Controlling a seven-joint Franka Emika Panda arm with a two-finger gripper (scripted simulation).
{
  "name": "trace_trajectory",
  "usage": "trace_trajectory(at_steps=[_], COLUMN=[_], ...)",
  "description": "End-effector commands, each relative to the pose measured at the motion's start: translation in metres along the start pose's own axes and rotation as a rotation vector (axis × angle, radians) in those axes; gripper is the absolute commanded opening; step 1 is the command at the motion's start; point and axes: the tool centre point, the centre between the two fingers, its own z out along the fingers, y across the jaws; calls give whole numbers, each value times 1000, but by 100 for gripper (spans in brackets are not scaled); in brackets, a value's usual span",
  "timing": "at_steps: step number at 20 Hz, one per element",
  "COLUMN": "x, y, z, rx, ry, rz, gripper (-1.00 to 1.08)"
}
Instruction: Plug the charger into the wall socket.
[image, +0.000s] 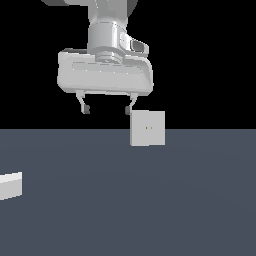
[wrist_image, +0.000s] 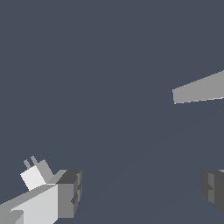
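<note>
dark grey floor (image: 150, 210) under black. our gripper (image: 107, 109) hangs wide and empty just beside the wall socket (image: 148, 128). we see the charger (image: 10, 185) lying far from the socket, not yet grasped; picking and plugging remain.

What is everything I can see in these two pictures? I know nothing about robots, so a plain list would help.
charger: one, off-white block, lying on the floor at the exterior view's left edge; two prongs show in the wrist view.
wall socket: one, light-grey square plate with two tiny dark dots, held upright above the floor.
floor: one, dark blue-grey, flat.
gripper: one, white with grey fingertips, hanging above the floor, open, holding nothing.
</note>
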Motion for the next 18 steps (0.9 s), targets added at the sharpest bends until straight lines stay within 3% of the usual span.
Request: trace_trajectory(at_steps=[1, 10, 18], x=[-4, -36, -61], y=[-20, -104, -143], z=[9, 51, 74], rx=[3, 14, 19], ry=[10, 57, 82], rz=[-64, -348, -496], gripper=[100, 100, 100])
